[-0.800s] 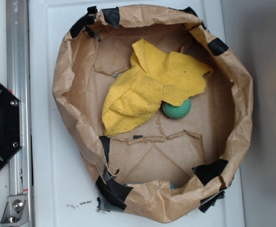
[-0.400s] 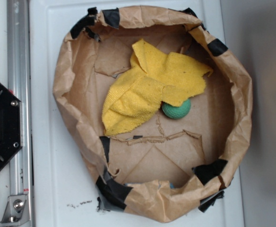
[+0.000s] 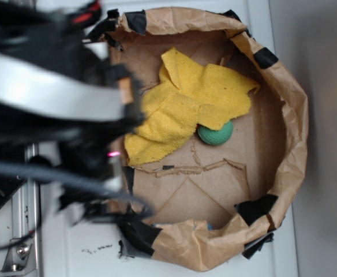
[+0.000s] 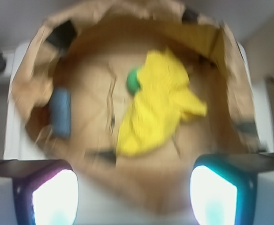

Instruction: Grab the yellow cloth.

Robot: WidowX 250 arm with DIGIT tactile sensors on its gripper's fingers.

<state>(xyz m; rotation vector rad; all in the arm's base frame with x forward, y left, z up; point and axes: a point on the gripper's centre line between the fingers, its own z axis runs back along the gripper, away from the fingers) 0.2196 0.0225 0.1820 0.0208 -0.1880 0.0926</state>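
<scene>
Where the brown paper nest (image 3: pixel 284 115) dips to its floor, we see the yellow cloth (image 3: pixel 183 112) lying crumpled, its folds overlapping, edges frayed and uneven, a few dark specks on the terry surface. One lobe of it covers the upper left part of the green ball (image 3: pixel 216 133), which it touches. Black tape (image 3: pixel 255 209) patches the paper rim in several places. Our arm (image 3: pixel 53 98) fills the left side of the exterior view as a dark and silver blur, overlapping the nest's left wall and the cloth's left edge. From the wrist view the gripper (image 4: pixel 134 187) hangs above the nest with its two fingers (image 4: pixel 52 190) spread wide, nothing between them, the cloth (image 4: pixel 158 105) well below. Motion blur hides the arm's joints, and a blue object (image 4: pixel 60 112) by the wall is too smeared to identify.
</scene>
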